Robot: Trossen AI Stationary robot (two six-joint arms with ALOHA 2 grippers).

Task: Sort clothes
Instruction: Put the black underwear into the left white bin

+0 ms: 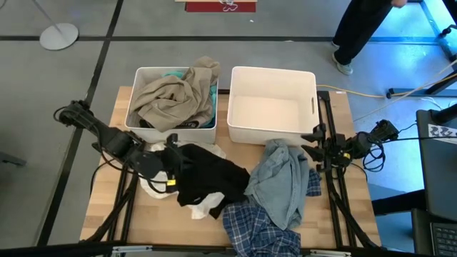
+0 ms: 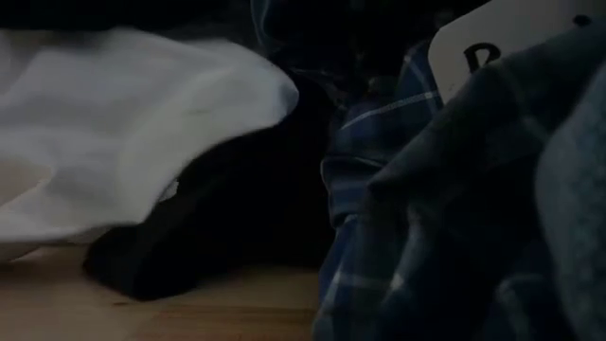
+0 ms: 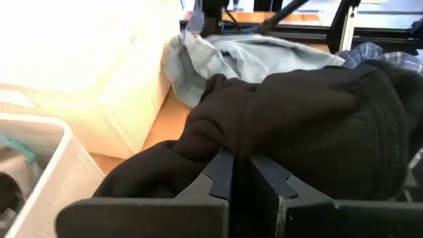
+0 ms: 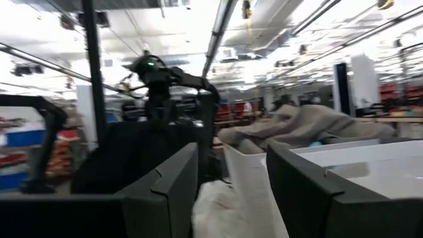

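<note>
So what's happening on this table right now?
A two-arm robot is sorting clothes. The left gripper is shut on the black garment held up above the table, over a white garment. The right gripper is open beside the light blue denim garment, holding nothing. The left bin holds a beige garment; the right bin looks empty. A blue plaid garment lies at the near edge.

white tag [image 2: 502,43] on the blue plaid garment [image 2: 379,170], low view: dark partial letter, perhaps "B" or "R", cut off, unreadable | red sign [image 1: 220,6] on the floor, high view: markings too small to read | no other legible text
</note>
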